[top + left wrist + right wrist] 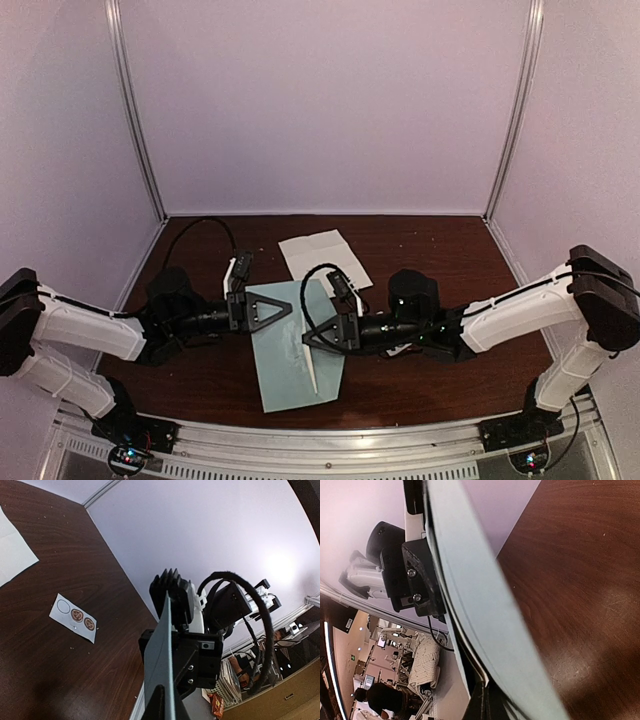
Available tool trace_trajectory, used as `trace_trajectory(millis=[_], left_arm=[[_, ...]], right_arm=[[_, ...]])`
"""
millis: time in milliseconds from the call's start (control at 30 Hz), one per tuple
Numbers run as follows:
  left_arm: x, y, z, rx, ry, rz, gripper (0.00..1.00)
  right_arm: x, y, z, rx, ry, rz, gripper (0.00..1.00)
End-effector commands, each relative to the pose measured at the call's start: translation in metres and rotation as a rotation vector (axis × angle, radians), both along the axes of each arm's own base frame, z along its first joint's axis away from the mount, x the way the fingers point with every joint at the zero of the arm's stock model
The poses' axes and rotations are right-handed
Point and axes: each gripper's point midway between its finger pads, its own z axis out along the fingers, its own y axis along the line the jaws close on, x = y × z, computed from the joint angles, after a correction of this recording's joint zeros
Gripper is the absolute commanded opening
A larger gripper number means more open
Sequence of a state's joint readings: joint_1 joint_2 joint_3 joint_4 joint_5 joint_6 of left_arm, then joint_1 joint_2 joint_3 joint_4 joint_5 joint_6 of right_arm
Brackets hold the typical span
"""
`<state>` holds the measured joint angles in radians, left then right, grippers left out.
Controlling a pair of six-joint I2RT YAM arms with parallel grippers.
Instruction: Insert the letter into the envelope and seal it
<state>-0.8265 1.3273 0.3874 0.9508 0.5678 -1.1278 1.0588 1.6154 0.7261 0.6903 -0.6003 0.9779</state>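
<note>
The pale teal envelope [288, 372] hangs over the middle of the table, held between my two arms. My left gripper [284, 309] is shut on its upper left edge. My right gripper [309, 340] is shut on its right side. In the left wrist view the envelope [162, 650] runs edge-on into the left gripper [162, 706]. In the right wrist view the envelope [485, 605] curves into the right gripper [488, 700], with a thin white edge [481, 666] between its teal layers. I cannot tell whether that edge is the letter.
A white sheet of paper [322, 255] lies flat on the brown table [450, 260] behind the grippers; its corner [11, 547] shows in the left wrist view. A small white sticker strip [75, 616] with two round stickers lies nearby. White walls enclose the table.
</note>
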Motion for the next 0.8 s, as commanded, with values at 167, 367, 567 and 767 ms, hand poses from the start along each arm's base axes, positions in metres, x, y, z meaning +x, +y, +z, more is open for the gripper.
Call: trace_trajectory(millis=[167,367,567,767], left_arm=[[-0.002,0.006,0.031,-0.079,-0.092,0.023,0.02],[-0.004,0.004,0.038,-0.092,-0.112,0.007,0.03],[-0.004,0.005,0.036,-0.094,-0.106,0.009,0.03],[-0.004,0.002,0.037,-0.094,-0.110,-0.001,0.03]], right_arm=[[0.012,-0.029,0.026,-0.086,-0.126,-0.124,0.26],[0.013,-0.039,0.006,-0.180,-0.116,-0.145,0.25],[0.016,-0.049,0.009,-0.181,-0.135,-0.184,0.41],[0.007,-0.030,0.009,-0.135,-0.110,-0.108,0.24]])
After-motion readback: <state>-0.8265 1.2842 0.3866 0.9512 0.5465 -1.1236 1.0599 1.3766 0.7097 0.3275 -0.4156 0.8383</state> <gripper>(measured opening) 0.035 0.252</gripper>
